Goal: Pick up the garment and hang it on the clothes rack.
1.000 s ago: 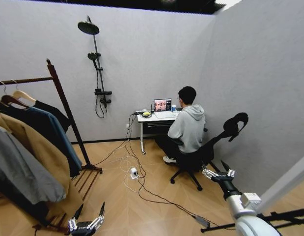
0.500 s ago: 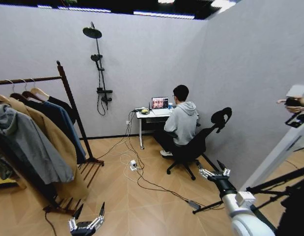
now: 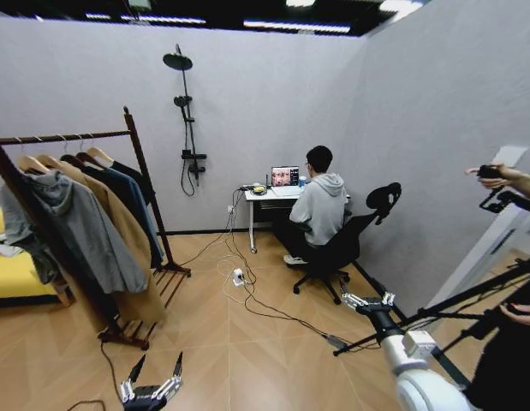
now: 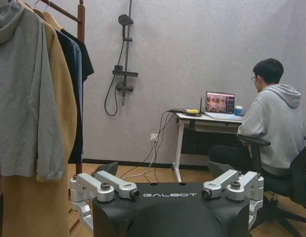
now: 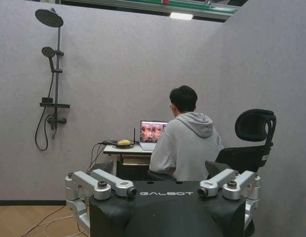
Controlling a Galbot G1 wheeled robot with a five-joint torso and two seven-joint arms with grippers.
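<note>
The clothes rack [image 3: 148, 184] stands at the left, dark reddish-brown, with its bar [image 3: 68, 137] carrying several garments. The black garment [image 3: 134, 177] hangs at the bar's far end on a pale wooden hanger [image 3: 98, 156], behind a blue coat [image 3: 128, 201] and a tan coat [image 3: 119, 248]. The left wrist view has the black garment [image 4: 86, 59] beside the rack post [image 4: 81, 19]. My left gripper [image 3: 153, 385] sits low at the front, open and empty, well short of the rack. My right gripper [image 3: 367, 300] hangs open and empty at the right, toward the office chair.
A seated person works at a small desk [image 3: 265, 195] in an office chair [image 3: 354, 244]. Cables [image 3: 247, 300] trail across the wooden floor. Tripod legs [image 3: 470, 300] and a person's hands stand at the right. A yellow seat [image 3: 12, 274] lies behind the rack.
The rack has shifted right and the chair slightly left, so the camera has moved back and more of the rack shows. Both grippers hold the same pose.
</note>
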